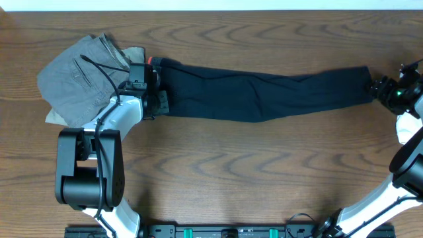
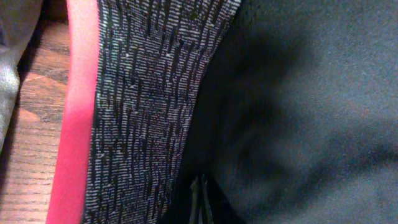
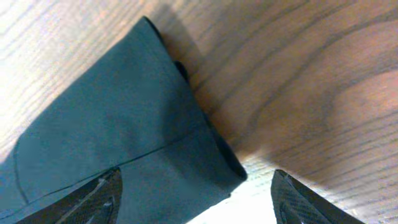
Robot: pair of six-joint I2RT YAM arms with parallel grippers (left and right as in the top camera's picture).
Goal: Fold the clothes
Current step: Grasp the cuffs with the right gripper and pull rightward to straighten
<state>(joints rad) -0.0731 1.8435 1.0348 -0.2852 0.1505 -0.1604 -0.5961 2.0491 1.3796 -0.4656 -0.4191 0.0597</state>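
Observation:
The clothes are dark leggings lying stretched out across the table, with the waistband at the left and the ankle end at the right. Up close, the heathered grey waistband shows its red edge. My left gripper sits on the waist end; its fingertips are pressed together, pinching the dark fabric. My right gripper is at the ankle end. It stands open, and the hem lies between its two fingers without being pinched.
Folded grey trousers lie at the back left beside the waistband, with a khaki garment under them. The left arm's base stands near the front left. The right arm runs along the right edge.

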